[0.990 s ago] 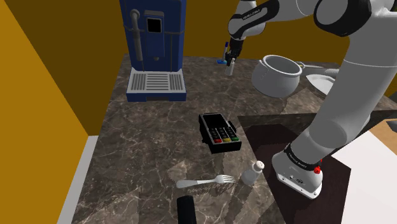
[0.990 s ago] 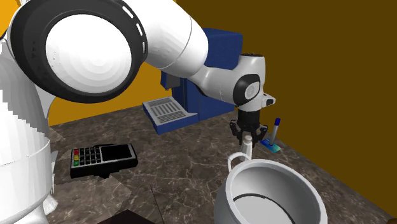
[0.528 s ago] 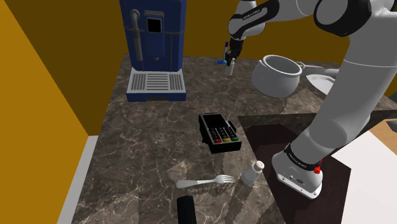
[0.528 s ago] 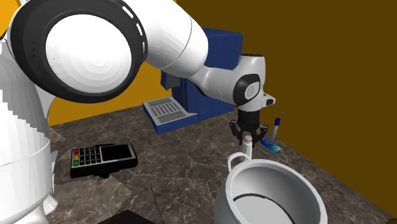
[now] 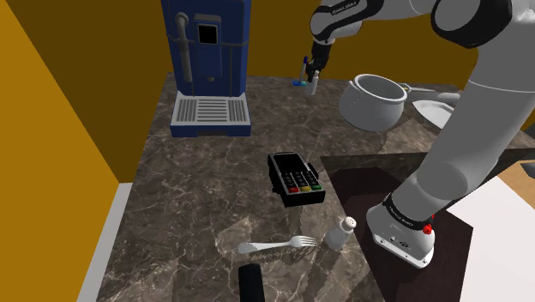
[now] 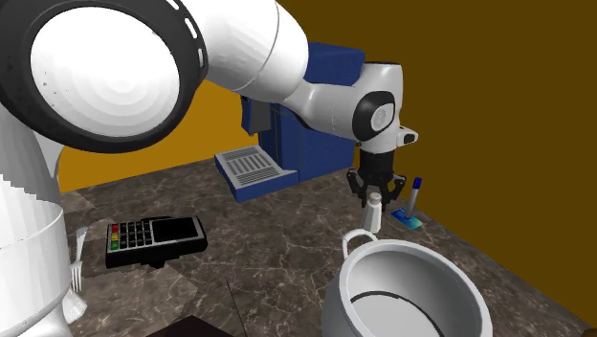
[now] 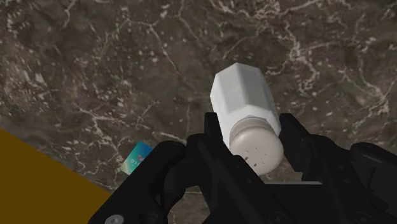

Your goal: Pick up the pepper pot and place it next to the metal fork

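Pepper pot clasped in the jaws, near back wall, cooking pot close by, fork well apart across counter

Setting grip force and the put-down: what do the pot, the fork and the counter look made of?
Pot: plain matt white, faceted body, rounded holed cap; material unclear. Fork: pale grey with a light sheen, probably metal. Counter: dark brown with pale veins, looks like marble.
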You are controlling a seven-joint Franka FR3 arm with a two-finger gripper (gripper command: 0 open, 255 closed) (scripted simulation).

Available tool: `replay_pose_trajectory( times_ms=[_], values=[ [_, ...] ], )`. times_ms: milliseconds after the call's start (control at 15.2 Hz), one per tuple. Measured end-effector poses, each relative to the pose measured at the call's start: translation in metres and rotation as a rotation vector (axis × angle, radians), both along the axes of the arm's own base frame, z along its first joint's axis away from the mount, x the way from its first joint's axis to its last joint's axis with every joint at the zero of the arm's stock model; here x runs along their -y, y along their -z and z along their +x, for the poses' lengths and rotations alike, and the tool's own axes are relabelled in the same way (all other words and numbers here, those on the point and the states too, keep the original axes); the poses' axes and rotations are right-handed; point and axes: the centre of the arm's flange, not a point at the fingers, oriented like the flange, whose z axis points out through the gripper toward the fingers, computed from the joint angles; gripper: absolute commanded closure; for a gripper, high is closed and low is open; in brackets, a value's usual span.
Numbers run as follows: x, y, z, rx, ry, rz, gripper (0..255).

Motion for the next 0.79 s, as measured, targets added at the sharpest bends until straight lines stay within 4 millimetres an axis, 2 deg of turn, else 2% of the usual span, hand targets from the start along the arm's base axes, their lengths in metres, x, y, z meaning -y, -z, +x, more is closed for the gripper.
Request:
replay_pose_trajectory(
  times_ms=[792],
  values=[
    [0.001,-0.062,0.0,0.0,0.0,0.0,255]
  ],
)
